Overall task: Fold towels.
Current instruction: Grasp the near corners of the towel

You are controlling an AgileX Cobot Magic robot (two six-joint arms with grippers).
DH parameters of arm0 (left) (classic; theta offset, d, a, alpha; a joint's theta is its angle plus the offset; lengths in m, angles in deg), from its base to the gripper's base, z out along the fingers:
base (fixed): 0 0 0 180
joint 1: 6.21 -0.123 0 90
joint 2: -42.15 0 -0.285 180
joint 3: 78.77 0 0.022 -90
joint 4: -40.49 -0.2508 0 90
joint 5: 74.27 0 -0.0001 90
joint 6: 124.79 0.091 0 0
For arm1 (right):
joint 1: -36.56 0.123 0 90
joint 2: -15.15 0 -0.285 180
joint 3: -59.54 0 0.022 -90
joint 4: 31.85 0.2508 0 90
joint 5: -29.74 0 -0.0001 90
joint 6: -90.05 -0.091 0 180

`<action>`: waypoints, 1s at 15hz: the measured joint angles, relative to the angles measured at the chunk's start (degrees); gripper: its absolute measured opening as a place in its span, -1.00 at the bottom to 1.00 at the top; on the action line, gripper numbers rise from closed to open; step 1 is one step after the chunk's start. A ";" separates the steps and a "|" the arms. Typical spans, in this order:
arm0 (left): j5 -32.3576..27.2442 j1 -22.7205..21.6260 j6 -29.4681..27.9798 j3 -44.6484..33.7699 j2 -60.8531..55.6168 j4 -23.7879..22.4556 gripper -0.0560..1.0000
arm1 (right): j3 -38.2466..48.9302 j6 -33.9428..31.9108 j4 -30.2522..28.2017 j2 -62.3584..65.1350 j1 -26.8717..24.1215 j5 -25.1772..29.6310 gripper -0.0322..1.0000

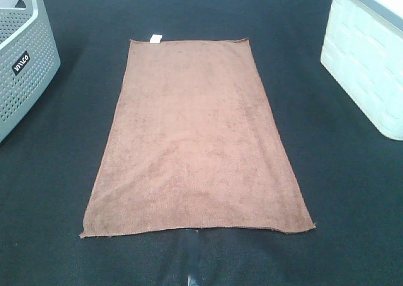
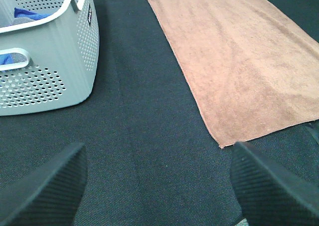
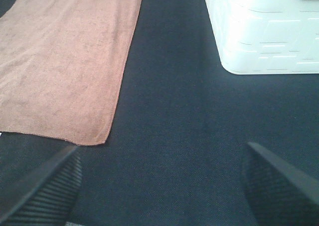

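Observation:
A rust-brown terry towel (image 1: 195,144) lies flat and unfolded, lengthwise, on the dark table cover. A small white tag (image 1: 155,38) sits at its far short edge. The towel also shows in the left wrist view (image 2: 239,61) and the right wrist view (image 3: 65,56). My left gripper (image 2: 157,186) is open and empty, above bare cover to the left of the towel's near left corner (image 2: 221,146). My right gripper (image 3: 162,181) is open and empty, above bare cover to the right of the near right corner (image 3: 102,142). Neither gripper shows in the exterior high view.
A grey perforated basket (image 1: 22,59) stands at the far left; in the left wrist view (image 2: 47,61) it holds blue cloth (image 2: 30,13). A white bin (image 1: 368,59) stands at the far right, also in the right wrist view (image 3: 264,32). Dark cover (image 1: 56,191) surrounds the towel.

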 joint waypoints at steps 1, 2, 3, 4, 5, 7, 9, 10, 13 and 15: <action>0.00 0.00 0.00 0.00 0.00 0.00 0.54 | 0.00 0.00 0.00 0.00 0.00 0.00 0.69; 0.00 0.00 0.00 0.00 0.00 0.00 0.54 | 0.00 0.00 0.00 0.00 0.00 0.00 0.69; 0.00 0.00 0.00 0.00 0.00 0.00 0.54 | 0.00 0.00 0.00 0.00 0.00 0.00 0.69; 0.00 0.00 0.00 0.00 0.00 0.00 0.54 | 0.00 0.00 0.00 0.00 0.00 0.00 0.69; 0.00 0.00 0.00 0.00 0.00 0.00 0.54 | 0.00 0.00 0.00 0.00 0.00 0.00 0.69; 0.00 0.00 0.00 0.00 0.00 0.00 0.54 | 0.00 0.00 0.00 0.00 0.00 0.00 0.69; 0.00 0.00 0.00 0.00 0.00 0.00 0.54 | 0.00 0.00 0.00 0.00 0.00 0.00 0.69; 0.00 0.00 0.00 0.00 0.00 0.00 0.54 | 0.00 0.00 0.00 0.00 0.00 0.00 0.69; 0.00 0.00 0.00 0.00 0.00 0.00 0.54 | 0.00 0.00 0.00 0.00 0.00 0.00 0.69; 0.00 0.00 0.00 0.00 0.00 0.00 0.54 | 0.00 0.00 0.00 0.00 0.00 0.00 0.69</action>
